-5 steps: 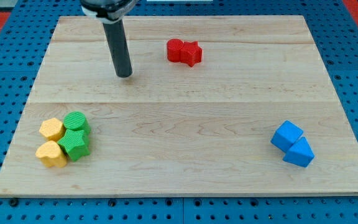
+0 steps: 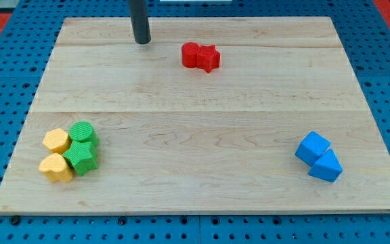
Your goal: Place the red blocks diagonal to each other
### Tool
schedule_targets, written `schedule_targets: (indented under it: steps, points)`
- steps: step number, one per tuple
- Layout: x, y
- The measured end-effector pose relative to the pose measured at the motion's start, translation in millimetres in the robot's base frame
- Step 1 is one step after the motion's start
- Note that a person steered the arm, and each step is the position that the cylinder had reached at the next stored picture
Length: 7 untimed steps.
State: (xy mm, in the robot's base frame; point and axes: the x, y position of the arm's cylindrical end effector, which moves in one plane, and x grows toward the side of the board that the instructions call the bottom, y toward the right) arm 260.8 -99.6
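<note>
Wooden worktop on blue pegboard: two red blocks sit touching side by side near the view's top, not diagonal yet. My tip is moving, left of them; no pincer here.

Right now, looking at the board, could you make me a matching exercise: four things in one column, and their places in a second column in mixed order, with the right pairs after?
Column one:
1. red blocks
2. blue blocks
3. green blocks
4. my tip

Column two:
a. near the view's bottom right
b. near the view's top, left of centre
c. near the view's bottom left, beside the yellow blocks
d. near the view's top, about the centre, touching each other

Pairs: 1-d, 2-a, 3-c, 4-b
</note>
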Motion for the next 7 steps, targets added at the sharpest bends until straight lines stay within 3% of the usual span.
schedule_targets:
  steps: [2,7]
  points:
    - [52.3,81.1]
    - [60.1,222.7]
